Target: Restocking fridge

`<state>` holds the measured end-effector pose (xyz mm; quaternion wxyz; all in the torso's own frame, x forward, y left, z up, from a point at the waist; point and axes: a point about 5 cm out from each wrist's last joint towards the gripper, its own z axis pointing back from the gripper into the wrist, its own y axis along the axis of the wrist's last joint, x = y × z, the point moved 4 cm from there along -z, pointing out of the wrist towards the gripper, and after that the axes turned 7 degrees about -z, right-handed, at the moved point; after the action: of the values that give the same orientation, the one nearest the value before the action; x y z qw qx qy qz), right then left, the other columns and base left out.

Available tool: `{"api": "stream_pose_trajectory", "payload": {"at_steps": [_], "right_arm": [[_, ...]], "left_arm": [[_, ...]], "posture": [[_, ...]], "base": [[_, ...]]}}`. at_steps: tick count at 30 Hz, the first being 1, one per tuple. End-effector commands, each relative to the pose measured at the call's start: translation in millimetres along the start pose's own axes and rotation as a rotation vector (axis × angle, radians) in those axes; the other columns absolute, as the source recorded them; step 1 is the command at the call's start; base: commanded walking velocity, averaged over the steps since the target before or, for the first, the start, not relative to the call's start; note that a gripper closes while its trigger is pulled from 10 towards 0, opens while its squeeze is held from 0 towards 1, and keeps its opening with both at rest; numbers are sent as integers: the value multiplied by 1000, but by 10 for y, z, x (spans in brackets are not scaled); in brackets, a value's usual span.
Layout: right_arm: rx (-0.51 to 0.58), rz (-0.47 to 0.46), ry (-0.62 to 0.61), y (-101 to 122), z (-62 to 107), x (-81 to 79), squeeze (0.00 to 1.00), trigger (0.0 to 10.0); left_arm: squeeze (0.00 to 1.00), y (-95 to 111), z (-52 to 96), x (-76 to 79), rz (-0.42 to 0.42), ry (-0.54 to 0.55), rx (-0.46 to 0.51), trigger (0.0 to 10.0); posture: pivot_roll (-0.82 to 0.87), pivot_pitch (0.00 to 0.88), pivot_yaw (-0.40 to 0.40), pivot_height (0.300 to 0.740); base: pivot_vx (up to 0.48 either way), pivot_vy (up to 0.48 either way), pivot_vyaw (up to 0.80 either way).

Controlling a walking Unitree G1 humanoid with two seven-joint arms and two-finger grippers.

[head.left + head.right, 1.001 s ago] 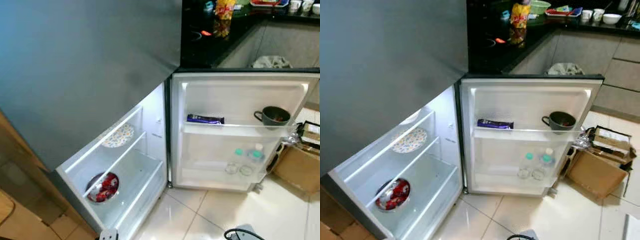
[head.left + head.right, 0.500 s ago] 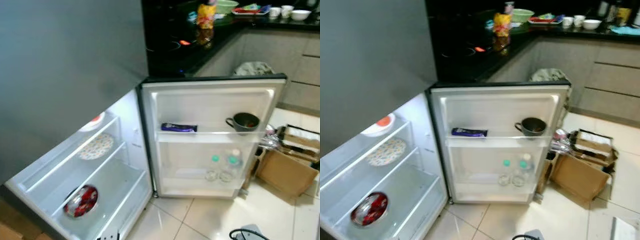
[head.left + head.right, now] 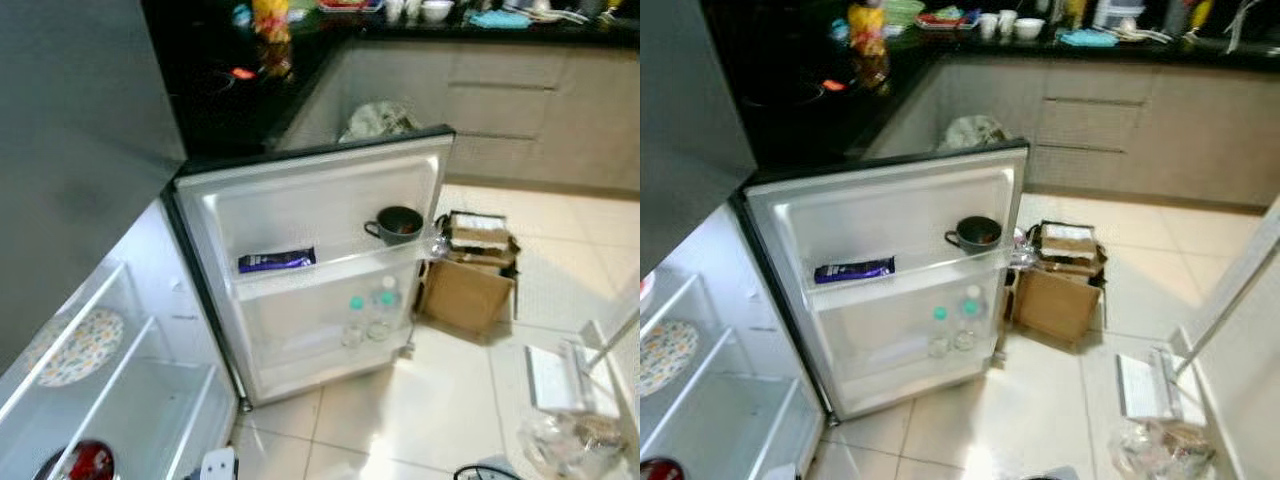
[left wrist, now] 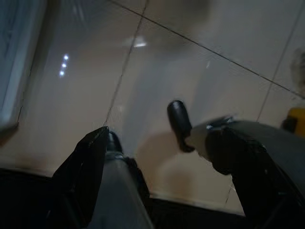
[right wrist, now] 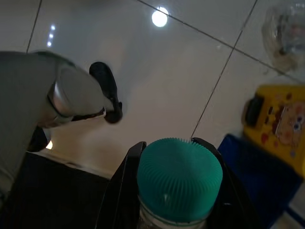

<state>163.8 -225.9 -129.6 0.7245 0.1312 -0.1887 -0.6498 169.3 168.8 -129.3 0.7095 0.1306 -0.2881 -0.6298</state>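
Two black fingers of the right end effector (image 5: 174, 191) are clamped on a bottle with a ribbed teal cap (image 5: 179, 177), one finger on each side of its neck, hanging low over the pale tiled floor (image 5: 157, 81). Beyond that end effector on the tiles lie a yellow cartoon-printed pack (image 5: 279, 125) and a dark blue item (image 5: 248, 176) just beside it, with a clear plastic bag (image 5: 286, 33) farther off.

The left end effector (image 4: 157, 143) also hangs above the floor with its fingers spread apart and nothing between them.

Ahead and to the left of both end effectors stands the fridge (image 3: 100, 370) with its door (image 3: 310, 270) swung wide. On the door's upper rack sit a dark blue wrapped bar (image 3: 276, 261) and a dark mug (image 3: 398, 224), well apart; on the lower rack stand three clear bottles with teal and white caps (image 3: 368, 312). Inside the fridge a patterned plate (image 3: 78, 347) rests on a shelf and a bowl of red items (image 3: 80, 463) lies lower down.

Beside the door's free edge an open cardboard box (image 3: 468, 280) sits on the floor. Behind the fridge runs a dark counter (image 3: 940, 50) carrying cups and bowls.
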Motion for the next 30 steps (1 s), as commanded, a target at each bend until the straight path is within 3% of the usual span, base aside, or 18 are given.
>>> {"api": "stream_pose_trajectory", "payload": {"at_steps": [1, 7, 19, 30], "right_arm": [[19, 4, -3, 65, -6, -2, 0, 10000], [23, 7, -1, 74, -7, -7, 0, 10000], [18, 20, -1, 76, -9, -9, 0, 10000], [12, 10, 4, 59, -8, -17, 0, 10000]], "left_arm": [[0, -111, 30, -26, 11, 10, -27, 10000], [0, -109, 30, -17, 0, 3, -24, 10000], [0, -127, 33, -11, -9, 1, -28, 10000], [0, -113, 29, -5, -13, -3, -25, 10000]], "posture": [[-125, 0, 31, 740], [-125, 0, 31, 740], [-124, 0, 28, 740], [-124, 0, 28, 740]], "base": [[0, 0, 0], [0, 0, 0], [258, 0, 0], [270, 0, -755]]}}
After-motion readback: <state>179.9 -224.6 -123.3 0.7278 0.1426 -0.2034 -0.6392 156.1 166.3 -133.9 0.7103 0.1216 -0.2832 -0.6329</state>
